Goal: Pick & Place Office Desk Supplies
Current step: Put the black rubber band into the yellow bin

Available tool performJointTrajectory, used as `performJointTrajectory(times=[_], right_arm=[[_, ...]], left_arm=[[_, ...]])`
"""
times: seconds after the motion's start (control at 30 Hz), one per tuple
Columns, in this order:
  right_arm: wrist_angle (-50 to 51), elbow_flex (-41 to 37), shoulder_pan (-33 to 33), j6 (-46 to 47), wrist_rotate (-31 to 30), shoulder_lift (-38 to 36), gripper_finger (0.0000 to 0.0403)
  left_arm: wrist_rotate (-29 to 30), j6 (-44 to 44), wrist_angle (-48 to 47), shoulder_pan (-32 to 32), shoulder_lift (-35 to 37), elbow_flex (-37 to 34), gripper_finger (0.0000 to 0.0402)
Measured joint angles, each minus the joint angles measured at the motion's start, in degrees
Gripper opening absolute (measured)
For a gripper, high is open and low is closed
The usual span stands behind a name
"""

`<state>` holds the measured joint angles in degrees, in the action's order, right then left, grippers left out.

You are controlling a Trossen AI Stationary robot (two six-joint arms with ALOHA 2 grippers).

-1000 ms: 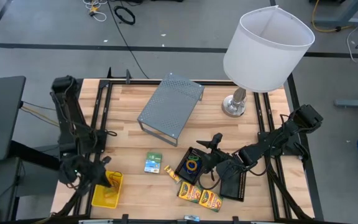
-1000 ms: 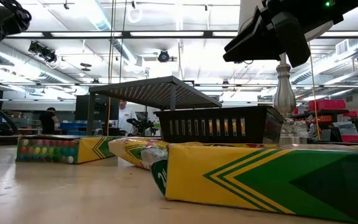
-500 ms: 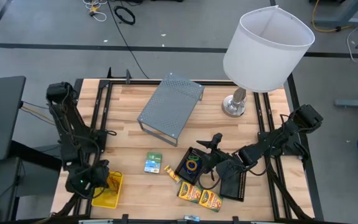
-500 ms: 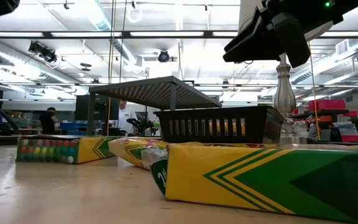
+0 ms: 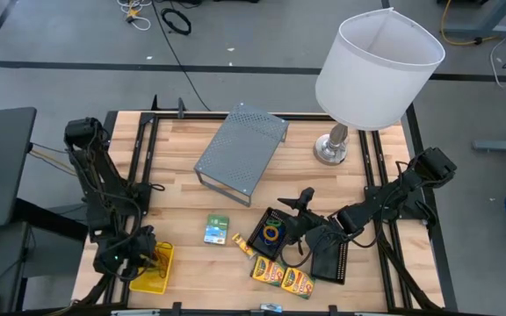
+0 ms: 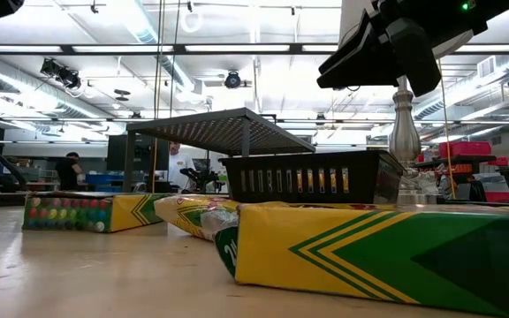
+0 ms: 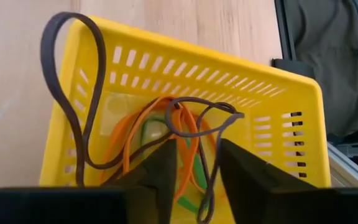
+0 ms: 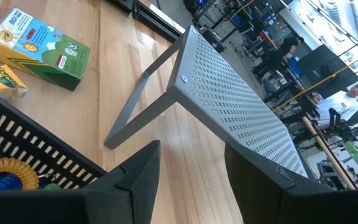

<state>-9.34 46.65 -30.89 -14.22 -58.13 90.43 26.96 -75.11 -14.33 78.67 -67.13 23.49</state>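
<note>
The yellow plastic basket (image 5: 152, 268) stands at the table's near left corner. It holds orange and green rubber bands (image 7: 166, 134). A dark grey band (image 7: 73, 93) is draped over its rim and runs down into it. My left gripper (image 7: 197, 180) is open just above the basket (image 7: 272, 118), and the grey band's inner loop (image 7: 207, 115) passes between its fingers. My right gripper (image 8: 191, 171) hangs open over a black mesh tray (image 5: 269, 233) that holds coloured bands. Crayon boxes (image 5: 281, 275) and a green-white packet (image 5: 216, 229) lie on the wood. My left gripper has the grey band's lower run (image 7: 205, 186) between its open fingers, which slant down into the basket. Whether either finger touches the band, I cannot tell. The band is slack, hung on the basket's rim.
A grey perforated metal stand (image 5: 240, 149) sits mid-table toward the far edge. The white-shaded lamp (image 5: 376, 66) stands at the far right. A second black mesh tray (image 5: 330, 259) lies under my right arm. In the low view, crayon boxes (image 6: 369, 252) fill the foreground.
My left gripper has sunk toward the yellow basket and rolled at the wrist, then held still. My right arm has not moved.
</note>
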Motion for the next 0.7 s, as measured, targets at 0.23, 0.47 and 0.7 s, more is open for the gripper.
performJointTrajectory(times=[0.23, 0.47, 0.7], right_arm=[[0.0, 0.0, 0.0, 0.0, 0.0, 0.0, 0.0188], [0.0, 0.0, 0.0, 0.0, 0.0, 0.0, 0.0188], [0.0, 0.0, 0.0, 0.0, 0.0, 0.0, 0.0188]], left_arm=[[3.5, 0.3, 0.7, 0.0, 0.0, 0.0, 0.0194], [3.6, 3.6, 3.1, 0.0, 0.0, 0.1, 0.0221], [4.3, 2.3, 0.8, 0.0, 0.0, 0.1, 0.0221]])
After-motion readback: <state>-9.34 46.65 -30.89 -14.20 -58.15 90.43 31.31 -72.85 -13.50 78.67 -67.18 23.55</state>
